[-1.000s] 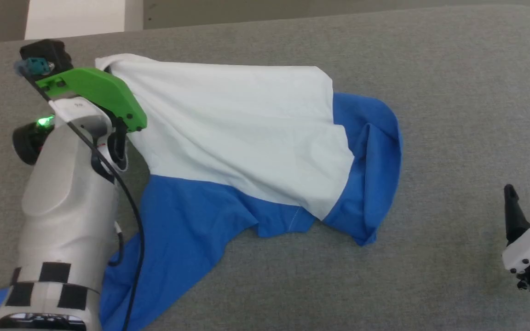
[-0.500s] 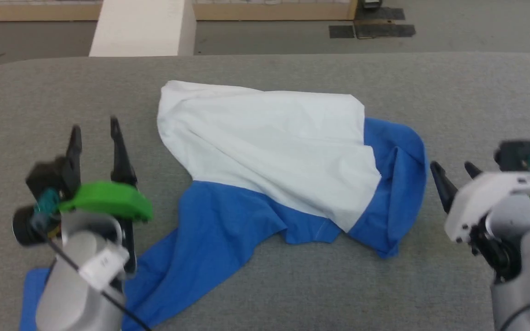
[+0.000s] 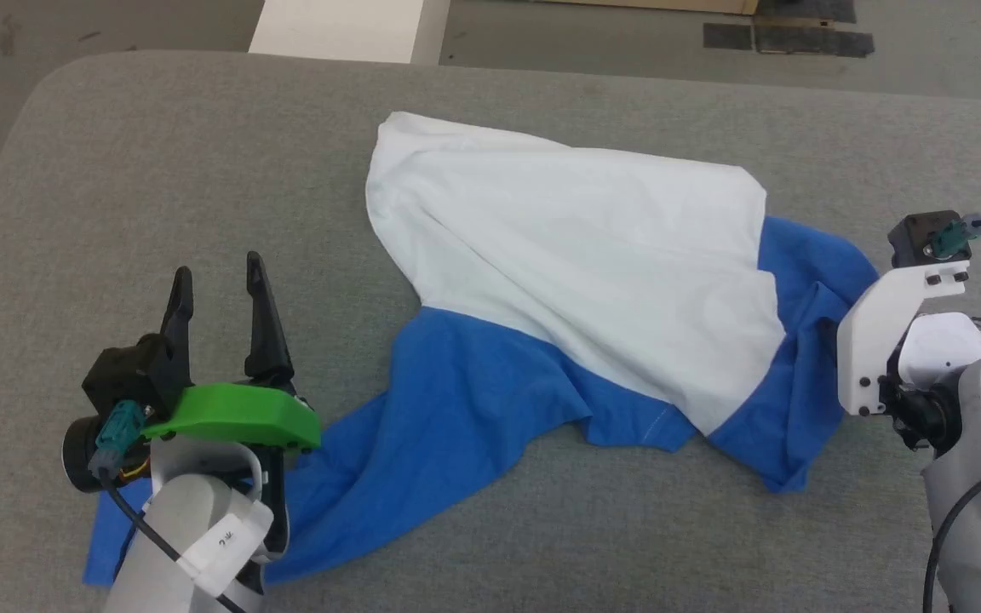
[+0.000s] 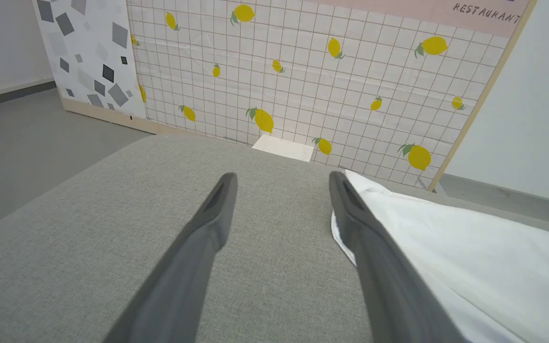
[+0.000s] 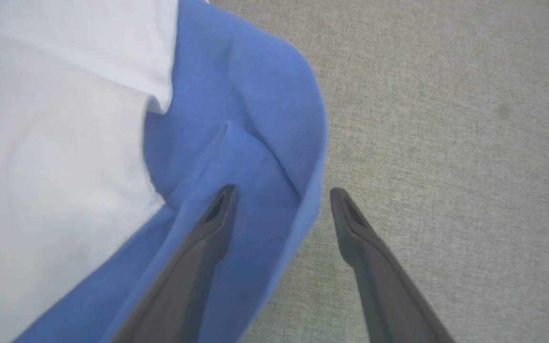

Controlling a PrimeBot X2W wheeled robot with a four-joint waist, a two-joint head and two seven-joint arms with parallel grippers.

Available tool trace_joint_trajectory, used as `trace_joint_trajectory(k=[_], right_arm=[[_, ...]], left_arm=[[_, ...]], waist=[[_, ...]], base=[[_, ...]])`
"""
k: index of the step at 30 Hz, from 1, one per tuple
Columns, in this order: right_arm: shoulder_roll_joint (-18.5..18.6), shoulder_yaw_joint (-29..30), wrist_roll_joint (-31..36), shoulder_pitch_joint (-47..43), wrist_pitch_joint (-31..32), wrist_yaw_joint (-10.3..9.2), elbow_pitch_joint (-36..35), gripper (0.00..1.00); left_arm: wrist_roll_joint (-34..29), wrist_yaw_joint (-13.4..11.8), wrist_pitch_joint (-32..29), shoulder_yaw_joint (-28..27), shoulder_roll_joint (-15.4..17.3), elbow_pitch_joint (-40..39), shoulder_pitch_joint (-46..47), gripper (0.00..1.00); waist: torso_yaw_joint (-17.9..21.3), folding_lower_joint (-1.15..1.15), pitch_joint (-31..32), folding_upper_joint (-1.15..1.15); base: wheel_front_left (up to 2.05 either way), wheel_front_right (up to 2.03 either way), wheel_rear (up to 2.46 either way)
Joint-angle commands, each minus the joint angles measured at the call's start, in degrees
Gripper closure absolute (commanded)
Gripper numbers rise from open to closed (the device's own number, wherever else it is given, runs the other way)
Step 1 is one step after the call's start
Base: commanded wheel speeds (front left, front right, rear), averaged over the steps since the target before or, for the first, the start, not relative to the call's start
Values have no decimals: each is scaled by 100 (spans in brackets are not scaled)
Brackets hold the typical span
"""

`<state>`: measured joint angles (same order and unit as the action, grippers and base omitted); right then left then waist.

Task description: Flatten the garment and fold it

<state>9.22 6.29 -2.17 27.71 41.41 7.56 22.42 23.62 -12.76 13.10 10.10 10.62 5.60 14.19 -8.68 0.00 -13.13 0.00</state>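
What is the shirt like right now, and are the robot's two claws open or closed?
garment: rumpled, not flat, not folded; white part draped over blue, lying on the grey table, gripped by neither gripper.
left gripper: open, empty, over bare table beside the garment.
right gripper: open, holding nothing, one finger over the garment's blue edge, the other over the table.

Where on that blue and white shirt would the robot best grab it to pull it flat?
Probably the rolled blue rim of the garment on the robot's right, coming from above on the bare side of the table. The cloth is bunched and raised there, so one finger fits each side; the open right gripper hangs astride it.
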Motion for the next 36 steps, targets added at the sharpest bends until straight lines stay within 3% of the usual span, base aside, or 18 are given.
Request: trace_joint_trajectory(k=[1,7,13,20,25,26,31,36], right_arm=[[39,0,-46,110,-36,-8,46,100],[101,520,-322,189,-660,-8,-65,100],[99,1958,-457,-135,-1019,-8,-755,100],[-358,3884,-183,-924,-952,-8,-1159,100],[-571,4543,86,-1163,-1153,-8,-1001,100],[-594,4494,95,-1186,-1215,-8,-973,0],[-629,3953,-249,-1229,-1782,-8,-1115,0],[-633,3482,-634,-1488,-2176,-8,-1360,0]], left_arm=[[3,-37,-28,9,-1,-14,-108,0],[31,-53,-64,29,23,-3,-221,0],[98,-26,-133,78,17,25,-300,0],[168,-2,-193,126,7,41,-341,0],[200,-6,-302,151,40,44,-359,0],[208,-4,-318,156,46,39,-364,0],[353,50,-727,277,35,99,-434,0],[748,137,-2073,702,-104,255,-565,0]], waist=[[-54,0,-36,0],[24,0,150,0],[148,0,317,0],[235,0,345,0],[259,0,346,0],[262,0,349,0],[306,0,453,0],[343,0,590,0]], base=[[0,0,0],[0,0,0],[0,0,0],[0,0,0],[0,0,0],[0,0,0],[0,0,0],[0,0,0]])
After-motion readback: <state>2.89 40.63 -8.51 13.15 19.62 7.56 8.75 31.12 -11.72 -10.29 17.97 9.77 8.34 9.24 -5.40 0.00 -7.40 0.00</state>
